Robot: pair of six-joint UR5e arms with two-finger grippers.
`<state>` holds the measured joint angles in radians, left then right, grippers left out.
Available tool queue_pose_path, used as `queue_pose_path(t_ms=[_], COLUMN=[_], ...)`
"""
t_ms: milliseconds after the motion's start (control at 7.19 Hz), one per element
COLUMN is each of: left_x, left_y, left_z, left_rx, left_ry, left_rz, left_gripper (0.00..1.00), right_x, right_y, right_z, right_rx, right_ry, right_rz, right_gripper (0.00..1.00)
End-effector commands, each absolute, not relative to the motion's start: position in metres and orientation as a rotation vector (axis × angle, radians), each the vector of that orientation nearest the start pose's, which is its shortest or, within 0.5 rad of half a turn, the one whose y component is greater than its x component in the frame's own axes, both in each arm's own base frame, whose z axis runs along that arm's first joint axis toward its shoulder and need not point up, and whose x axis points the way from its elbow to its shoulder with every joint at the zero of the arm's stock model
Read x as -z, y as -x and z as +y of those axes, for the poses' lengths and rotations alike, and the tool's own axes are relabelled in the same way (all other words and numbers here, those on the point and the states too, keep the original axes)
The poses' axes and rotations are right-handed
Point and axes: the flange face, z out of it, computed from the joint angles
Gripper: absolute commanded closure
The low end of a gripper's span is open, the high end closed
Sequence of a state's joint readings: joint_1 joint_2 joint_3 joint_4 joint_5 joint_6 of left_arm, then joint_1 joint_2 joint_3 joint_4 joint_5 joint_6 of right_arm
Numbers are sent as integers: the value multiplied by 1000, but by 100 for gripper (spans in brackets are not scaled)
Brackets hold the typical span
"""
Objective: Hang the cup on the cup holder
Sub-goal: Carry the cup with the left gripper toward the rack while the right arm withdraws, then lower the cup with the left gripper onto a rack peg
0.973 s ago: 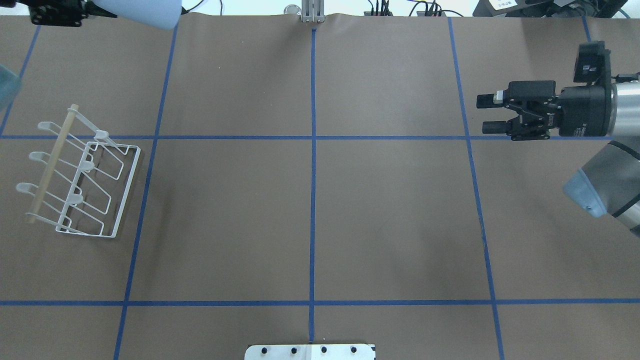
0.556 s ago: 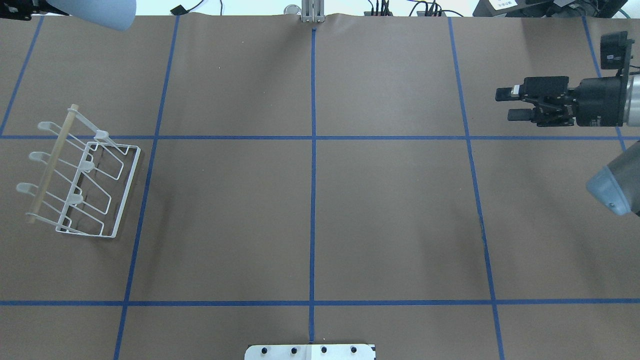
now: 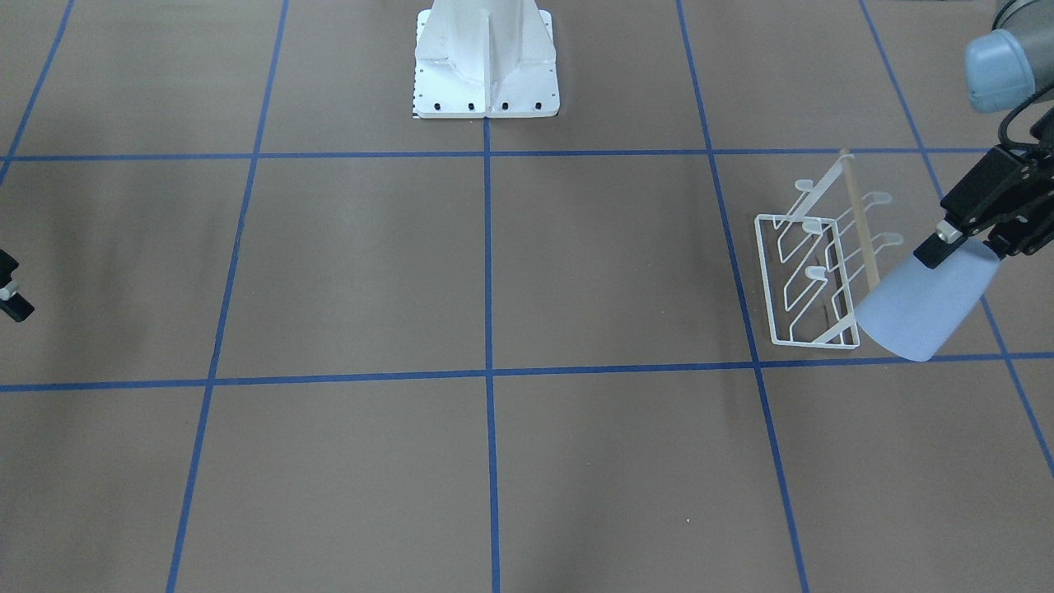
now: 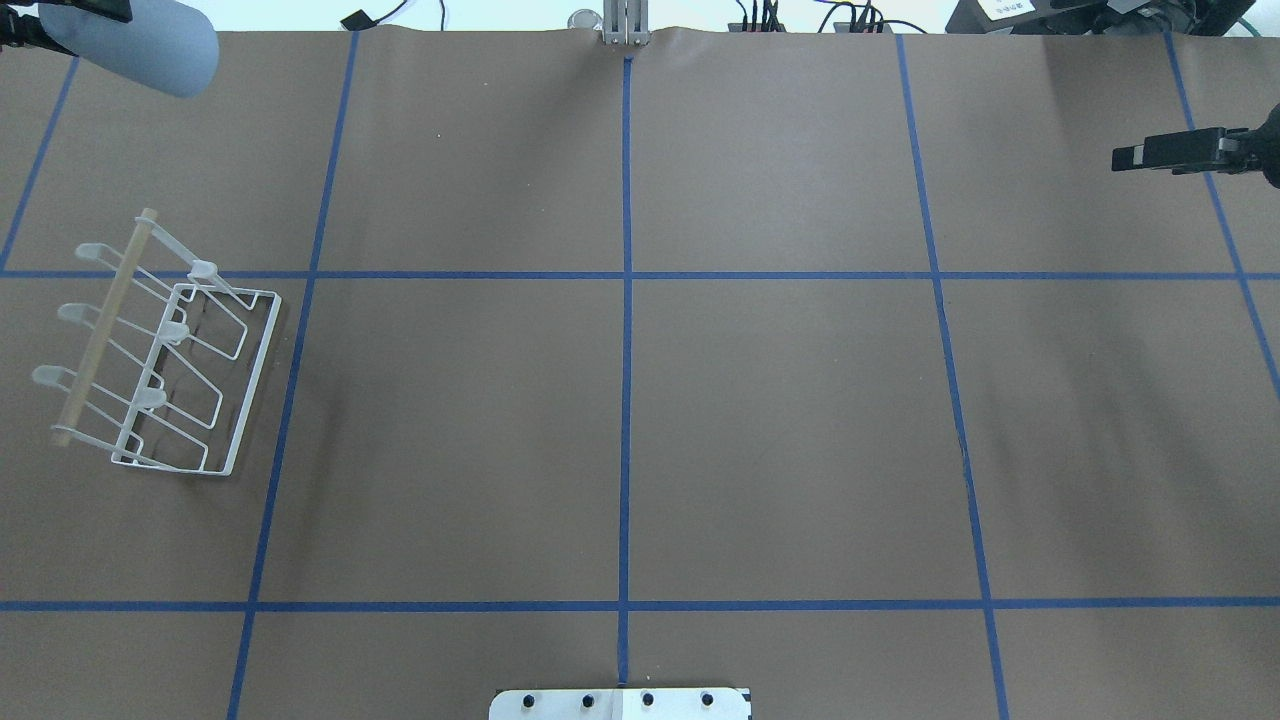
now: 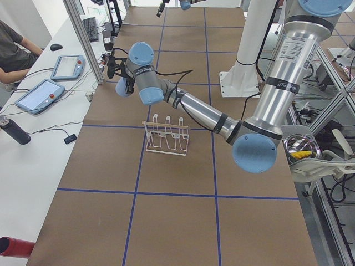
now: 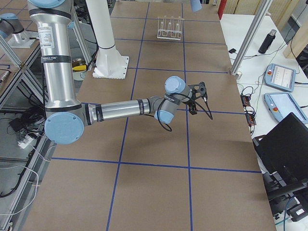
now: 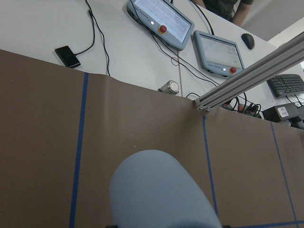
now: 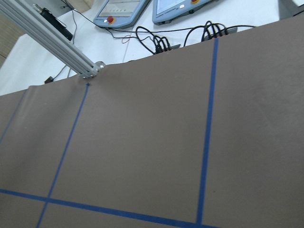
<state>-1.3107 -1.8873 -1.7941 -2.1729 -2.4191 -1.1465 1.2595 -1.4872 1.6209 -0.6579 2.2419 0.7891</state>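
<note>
The pale blue cup (image 3: 922,309) is held tilted, high above the table, by my left gripper (image 3: 963,251), which is shut on its closed end. In the overhead view the cup (image 4: 140,42) is at the far left corner, and it fills the bottom of the left wrist view (image 7: 156,190). The white wire cup holder (image 4: 170,370) with its wooden rod stands on the table's left part, nearer the robot than the cup, and its pegs are bare. It also shows in the front view (image 3: 811,280). My right gripper (image 4: 1130,157) is open and empty at the far right edge.
The white robot pedestal (image 3: 486,66) stands at the table's near middle edge. An aluminium post (image 4: 625,25) rises at the far edge. Tablets (image 7: 161,19) and cables lie on the white bench beyond the table. Blue tape lines grid the brown surface.
My left gripper has carried the cup further left along the far edge. My right gripper has drawn back to the right and turned on its side.
</note>
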Motion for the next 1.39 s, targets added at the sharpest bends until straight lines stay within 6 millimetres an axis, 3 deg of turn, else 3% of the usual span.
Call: queue_pose_path(t_ms=[0, 139, 417, 695, 834, 973, 1251], left_x=[-302, -310, -308, -318, -318, -323, -333], left_y=[-98, -97, -120, -136, -138, -155, -169], left_z=[-555, -554, -540, -536, -534, -535, -536], left_rx=[230, 195, 216, 232, 245, 227, 219], left_ry=[-269, -247, -98, 15, 47, 79, 113], left_rz=[1170, 1109, 1047, 1006, 991, 982, 966], left_gripper=[100, 100, 100, 100, 100, 100, 100], right_x=[-508, -516, -500, -468, -467, -466, -448], right_y=[71, 65, 54, 50, 53, 57, 57], right_z=[-551, -558, -583, -599, -598, -600, -597], right_rx=[8, 51, 121, 120, 119, 111, 99], right_ry=[-491, -441, -370, -264, -248, -204, -160], right_rz=[-896, -844, -788, -841, -847, -846, -876], right_gripper=[0, 0, 0, 0, 0, 0, 0])
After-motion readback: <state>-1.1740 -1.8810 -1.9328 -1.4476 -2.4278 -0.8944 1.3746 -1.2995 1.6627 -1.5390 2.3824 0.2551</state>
